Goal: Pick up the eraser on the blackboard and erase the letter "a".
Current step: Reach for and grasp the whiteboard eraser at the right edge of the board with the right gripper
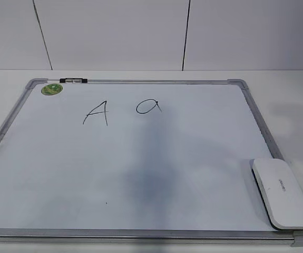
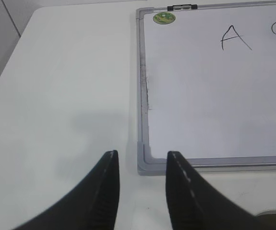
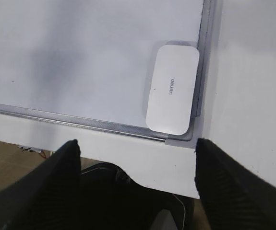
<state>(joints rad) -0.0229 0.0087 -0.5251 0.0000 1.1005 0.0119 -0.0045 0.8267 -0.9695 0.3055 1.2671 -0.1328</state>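
Right gripper (image 3: pixel 135 158): jaws spread wide, empty, poised short of the eraser (image 3: pixel 172 89). Left gripper (image 2: pixel 141 165): jaws narrowly parted, empty, above the near left corner of the blackboard (image 1: pixel 256 124). The eraser lies in the near right corner, against the frame. Letter "a" (image 1: pixel 148 107) sits beside capital "A" (image 1: pixel 97 113). Risk: 1 finger may strike the frame, and a wide wipe could smear the "A".
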